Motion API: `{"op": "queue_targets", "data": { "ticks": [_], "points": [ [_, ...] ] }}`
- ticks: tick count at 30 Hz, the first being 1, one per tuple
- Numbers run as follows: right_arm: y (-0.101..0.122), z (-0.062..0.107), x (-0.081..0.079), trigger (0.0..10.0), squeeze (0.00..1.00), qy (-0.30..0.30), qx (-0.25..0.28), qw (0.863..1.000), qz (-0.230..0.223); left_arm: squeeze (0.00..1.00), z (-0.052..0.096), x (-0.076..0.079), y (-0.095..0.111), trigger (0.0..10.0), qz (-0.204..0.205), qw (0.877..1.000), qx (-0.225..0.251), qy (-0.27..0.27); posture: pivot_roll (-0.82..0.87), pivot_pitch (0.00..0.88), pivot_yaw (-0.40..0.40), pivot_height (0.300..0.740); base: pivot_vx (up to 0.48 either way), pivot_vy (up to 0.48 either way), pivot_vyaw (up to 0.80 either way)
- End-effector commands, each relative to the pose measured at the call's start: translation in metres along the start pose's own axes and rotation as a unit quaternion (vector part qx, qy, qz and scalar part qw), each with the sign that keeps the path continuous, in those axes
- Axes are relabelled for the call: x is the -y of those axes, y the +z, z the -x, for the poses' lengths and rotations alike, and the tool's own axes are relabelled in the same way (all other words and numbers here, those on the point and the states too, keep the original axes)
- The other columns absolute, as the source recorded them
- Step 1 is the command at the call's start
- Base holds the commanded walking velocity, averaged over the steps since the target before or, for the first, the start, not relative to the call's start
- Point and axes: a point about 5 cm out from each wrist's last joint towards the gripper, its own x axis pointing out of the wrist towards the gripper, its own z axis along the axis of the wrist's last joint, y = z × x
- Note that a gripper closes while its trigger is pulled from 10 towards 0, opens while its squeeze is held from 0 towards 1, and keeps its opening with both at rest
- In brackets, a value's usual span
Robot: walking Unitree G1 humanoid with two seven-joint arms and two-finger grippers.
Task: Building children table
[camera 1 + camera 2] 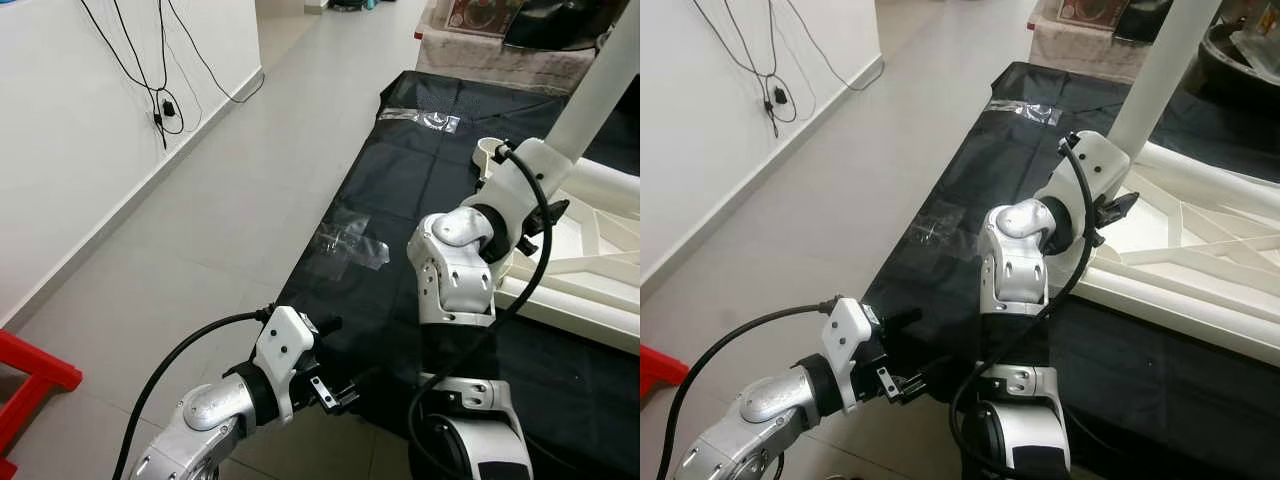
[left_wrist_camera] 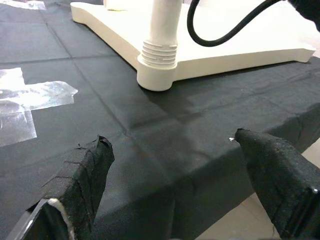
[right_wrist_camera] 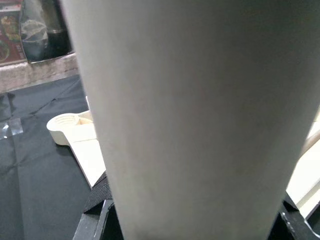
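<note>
Nearest, the left gripper (image 2: 175, 165) hovers spread and empty at the black cloth's (image 1: 400, 190) edge, while beyond it the right gripper (image 1: 1112, 212) clamps 1 white leg (image 1: 1160, 70) whose tilt over the upturned tabletop (image 1: 1200, 290) risks cross-threading.

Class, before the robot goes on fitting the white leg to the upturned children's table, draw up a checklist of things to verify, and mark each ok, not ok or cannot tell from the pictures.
1. Right end effector has the white leg between its fingers: ok.
2. Leg seated fully in its socket: cannot tell, the arm hides the joint.
3. Table top lies flat, underside up, on the black cloth: ok.
4. Another leg stands upright in its threaded corner socket: ok.
5. Left end effector open and apart from the table, at the cloth's edge: ok.
6. Free corner socket unobstructed: ok.
</note>
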Motion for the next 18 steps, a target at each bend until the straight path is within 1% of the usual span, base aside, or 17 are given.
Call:
{"op": "queue_targets", "data": {
  "ticks": [1,3,4,6,7,18],
  "points": [
    [-0.043,0.009,0.011,10.0,0.0,-0.018,-0.132,0.991,-0.004,0.0,0.003,0.001,-0.003,10.0,-0.006,1.0,-0.008,-0.001,0.13,0.175,-0.004,0.74,0.0,0.0,0.0],
    [-0.051,0.01,0.014,10.0,0.0,-0.027,-0.149,0.989,0.004,0.0,0.003,0.001,-0.003,10.0,-0.007,1.0,-0.008,-0.001,0.13,0.178,-0.001,0.74,0.0,0.0,0.0],
    [-0.057,0.011,0.017,10.0,0.0,-0.04,-0.171,0.984,0.003,0.0,0.003,0.001,-0.003,10.0,-0.007,1.0,-0.008,-0.001,0.13,0.179,-0.001,0.74,0.0,0.0,0.0],
    [-0.057,0.011,0.017,10.0,0.0,-0.04,-0.171,0.984,0.003,0.0,0.003,0.001,-0.003,10.0,-0.007,1.0,-0.008,-0.001,0.13,0.179,-0.001,0.74,0.0,0.0,0.0],
    [-0.061,0.011,0.019,10.0,0.0,-0.049,-0.187,0.981,0.002,0.0,0.003,0.001,-0.003,10.0,-0.007,1.0,-0.008,-0.001,0.13,0.179,-0.001,0.74,0.0,0.0,0.0],
    [-0.069,0.012,0.022,10.0,0.0,-0.05,-0.216,0.975,-0.009,0.0,0.003,0.0,-0.003,10.0,-0.009,1.0,-0.01,0.0,0.13,0.186,-0.001,0.74,0.0,0.0,0.0]
  ]
}}
